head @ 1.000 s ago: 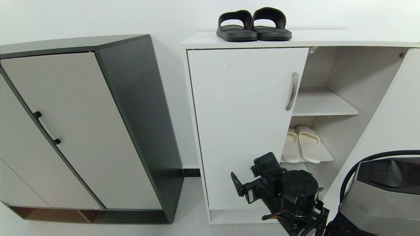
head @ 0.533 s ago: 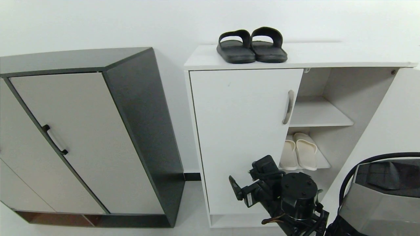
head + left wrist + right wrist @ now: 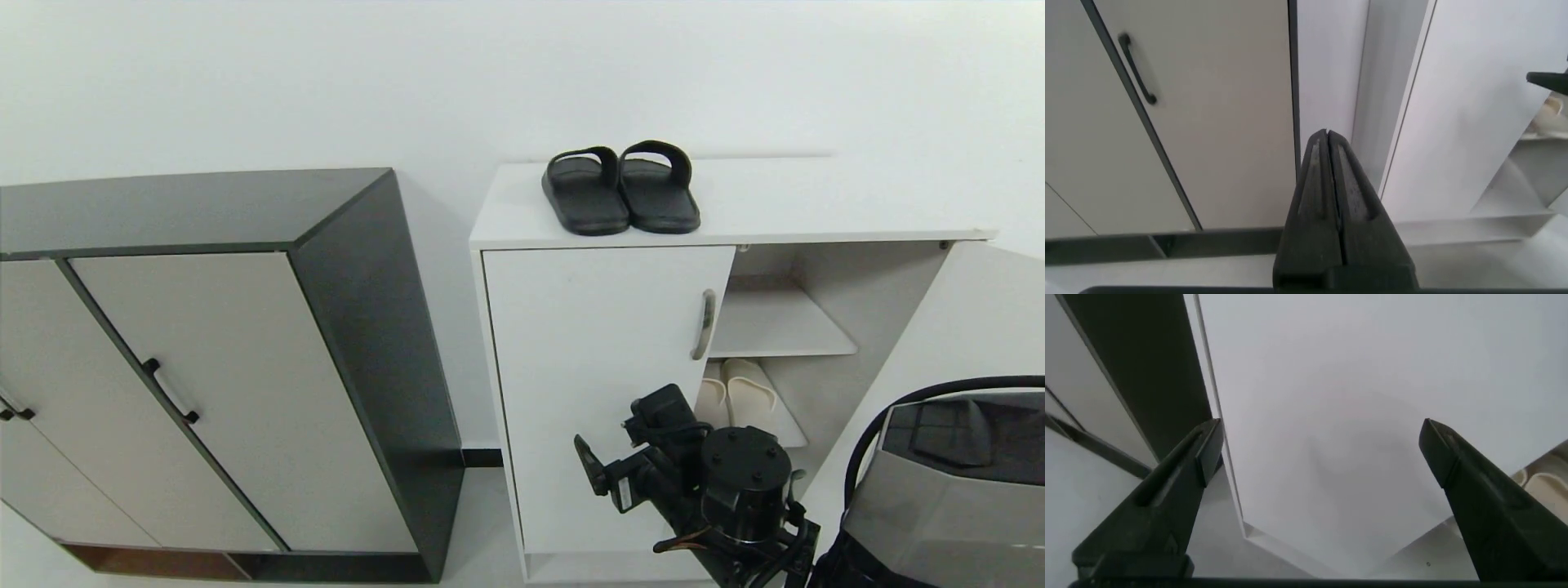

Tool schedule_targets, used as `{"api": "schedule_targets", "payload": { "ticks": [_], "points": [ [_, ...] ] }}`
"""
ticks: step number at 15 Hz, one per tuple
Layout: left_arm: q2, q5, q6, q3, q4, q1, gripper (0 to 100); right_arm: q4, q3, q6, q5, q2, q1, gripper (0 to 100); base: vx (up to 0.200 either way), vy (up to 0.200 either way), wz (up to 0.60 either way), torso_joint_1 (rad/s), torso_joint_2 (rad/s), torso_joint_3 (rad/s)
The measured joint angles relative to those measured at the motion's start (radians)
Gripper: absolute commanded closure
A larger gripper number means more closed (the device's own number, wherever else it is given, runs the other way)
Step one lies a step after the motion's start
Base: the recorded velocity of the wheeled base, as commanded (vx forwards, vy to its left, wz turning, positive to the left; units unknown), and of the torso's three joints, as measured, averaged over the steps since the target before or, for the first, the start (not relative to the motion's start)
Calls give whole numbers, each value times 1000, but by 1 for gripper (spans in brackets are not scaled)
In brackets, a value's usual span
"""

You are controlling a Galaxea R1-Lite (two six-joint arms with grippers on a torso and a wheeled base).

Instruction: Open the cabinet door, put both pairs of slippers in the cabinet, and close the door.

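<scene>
Two black slippers [image 3: 588, 200]; two white slippers [image 3: 747, 394] — shelved.

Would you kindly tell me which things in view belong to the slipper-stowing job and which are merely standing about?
Job:
white cabinet
its open right door
black slippers, on top of it
cream slippers, on its lower shelf

Standing about:
dark cabinet, to the left, doors shut

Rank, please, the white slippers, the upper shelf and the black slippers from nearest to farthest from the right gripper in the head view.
1. White slippers, lower shelf, right of the right gripper.
2. Upper shelf, above them.
3. Black slippers, atop the cabinet.
</scene>
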Motion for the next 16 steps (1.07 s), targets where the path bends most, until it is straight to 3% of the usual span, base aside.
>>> {"api": "schedule_targets", "payload": {
  "ticks": [16],
  "points": [
    [0, 1, 0, 0, 0, 0, 100, -1, 1, 0, 6, 0, 0, 0, 0, 0, 0, 212, -528, -317]
  ]
}}
